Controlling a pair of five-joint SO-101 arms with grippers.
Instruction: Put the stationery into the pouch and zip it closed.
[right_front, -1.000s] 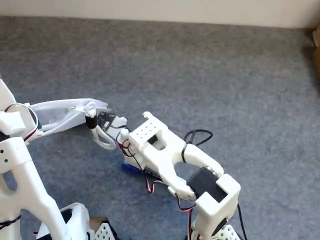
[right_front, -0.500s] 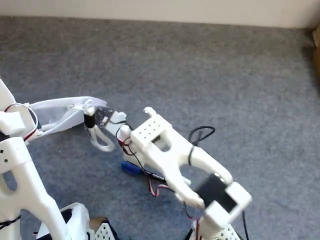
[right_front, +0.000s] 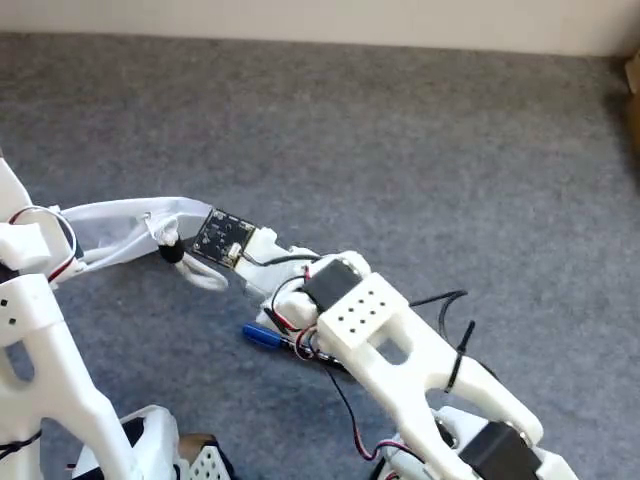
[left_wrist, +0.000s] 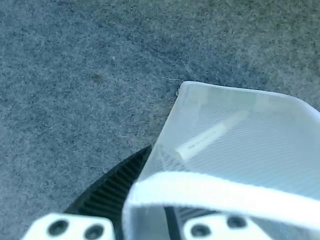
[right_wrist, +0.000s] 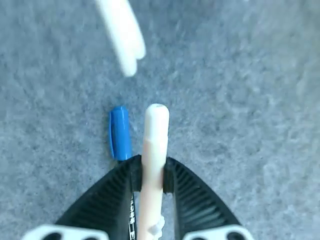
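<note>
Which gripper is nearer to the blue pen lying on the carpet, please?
Right. The right gripper, shut on a white pen, hangs just beside the blue pen; the left gripper holds the pouch farther off.

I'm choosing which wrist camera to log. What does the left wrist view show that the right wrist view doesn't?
Left wrist view: a mesh pouch with a white stick-shaped item inside. Right wrist view: the right gripper clamped on a white pen, and a blue pen lying lower down. Shared: the grey carpet.
</note>
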